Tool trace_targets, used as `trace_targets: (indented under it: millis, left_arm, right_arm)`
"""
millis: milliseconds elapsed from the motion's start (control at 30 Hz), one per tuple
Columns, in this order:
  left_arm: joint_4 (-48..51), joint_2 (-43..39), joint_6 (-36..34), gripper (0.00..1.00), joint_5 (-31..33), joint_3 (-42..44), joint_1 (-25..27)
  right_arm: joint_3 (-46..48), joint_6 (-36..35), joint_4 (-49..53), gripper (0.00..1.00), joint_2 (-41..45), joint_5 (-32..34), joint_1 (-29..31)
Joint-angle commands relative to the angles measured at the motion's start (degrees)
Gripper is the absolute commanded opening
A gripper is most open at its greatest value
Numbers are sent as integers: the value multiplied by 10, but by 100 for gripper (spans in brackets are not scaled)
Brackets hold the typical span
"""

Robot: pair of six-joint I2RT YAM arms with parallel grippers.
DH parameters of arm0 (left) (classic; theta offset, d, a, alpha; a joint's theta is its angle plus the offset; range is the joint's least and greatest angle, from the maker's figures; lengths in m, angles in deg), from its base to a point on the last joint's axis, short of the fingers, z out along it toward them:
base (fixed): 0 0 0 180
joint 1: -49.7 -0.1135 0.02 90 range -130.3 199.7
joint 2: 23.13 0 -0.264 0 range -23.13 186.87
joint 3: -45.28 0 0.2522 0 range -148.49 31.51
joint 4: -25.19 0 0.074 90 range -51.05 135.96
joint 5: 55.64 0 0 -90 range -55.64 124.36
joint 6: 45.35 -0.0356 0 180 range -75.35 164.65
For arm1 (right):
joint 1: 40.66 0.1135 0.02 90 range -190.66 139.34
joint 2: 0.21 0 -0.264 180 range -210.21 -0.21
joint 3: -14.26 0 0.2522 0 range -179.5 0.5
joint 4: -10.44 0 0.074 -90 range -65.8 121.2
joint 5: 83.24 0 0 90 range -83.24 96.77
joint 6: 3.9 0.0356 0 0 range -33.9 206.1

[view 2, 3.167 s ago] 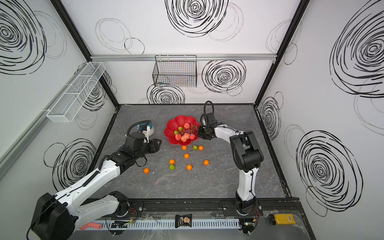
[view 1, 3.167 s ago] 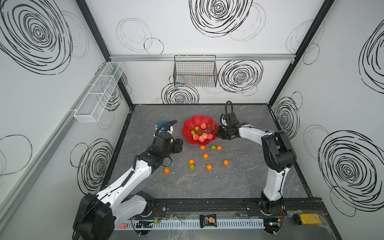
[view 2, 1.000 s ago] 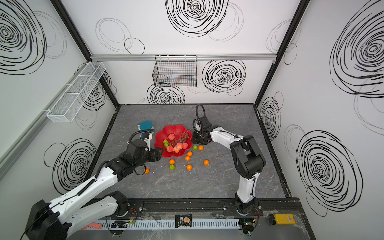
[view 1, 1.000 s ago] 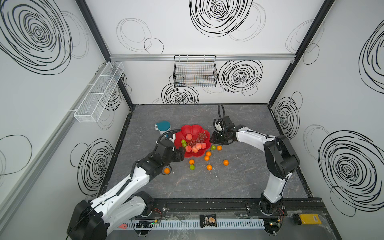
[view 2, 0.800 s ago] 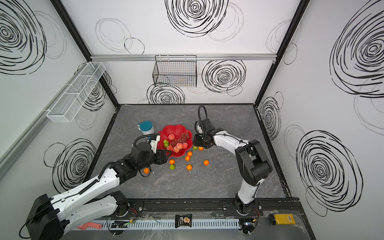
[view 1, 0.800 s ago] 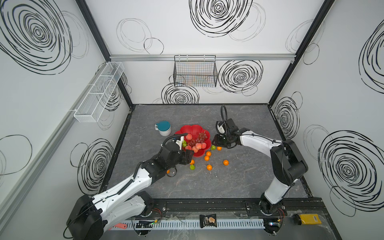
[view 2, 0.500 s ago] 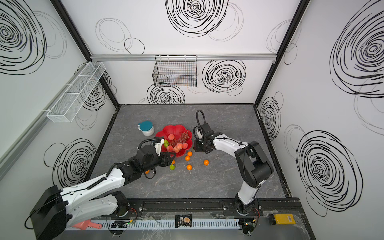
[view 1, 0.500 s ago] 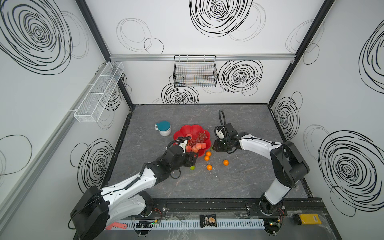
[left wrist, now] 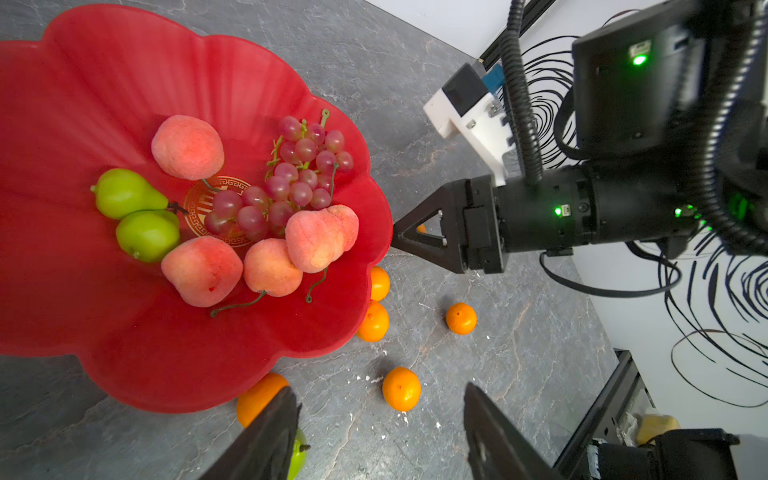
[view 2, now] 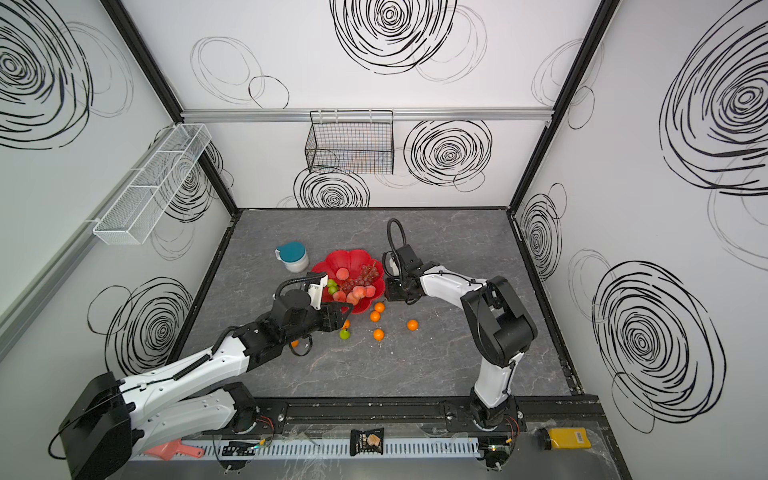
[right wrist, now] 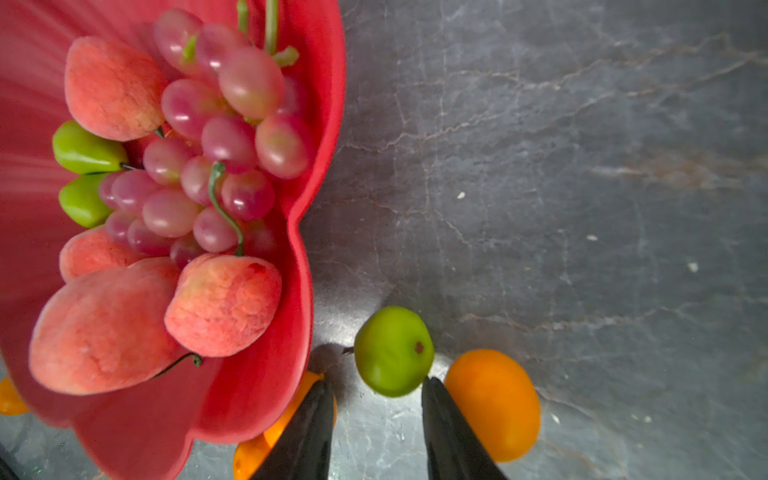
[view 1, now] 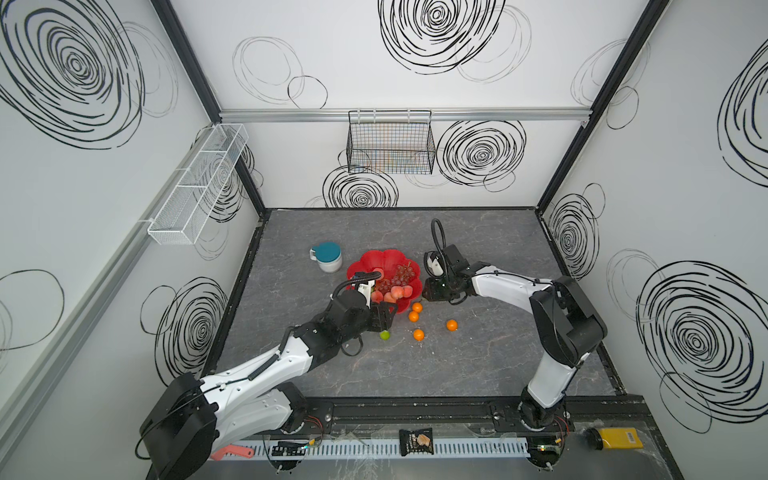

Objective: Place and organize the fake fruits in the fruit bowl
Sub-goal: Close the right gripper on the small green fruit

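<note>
Sitting mid-table, the glossy red scalloped plastic bowl (view 1: 376, 258) holds pink peaches (left wrist: 201, 270), two green pears (left wrist: 124, 193) and a purple grape bunch (left wrist: 299, 193) over its gold round emblem (left wrist: 196, 214), whose characters are unreadable. Small orange balls (view 1: 452, 325) and a loose green pear (right wrist: 392, 351) lie outside its rim. The left gripper (left wrist: 382, 440) gapes empty; the right gripper (right wrist: 374, 432) has its jaws apart just behind that pear. A white mug with teal lid (view 1: 326, 257) stands near the bowl.
</note>
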Motion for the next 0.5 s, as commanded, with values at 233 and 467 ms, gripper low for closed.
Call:
trace_targets:
  millis: [233, 467]
  left_arm:
    - [-22, -4, 6, 67, 3, 7, 1]
    - [-23, -7, 7, 67, 3, 9, 0]
  right_arm:
    - [-31, -9, 17, 44, -32, 15, 7]
    - [-38, -10, 20, 46, -50, 14, 13]
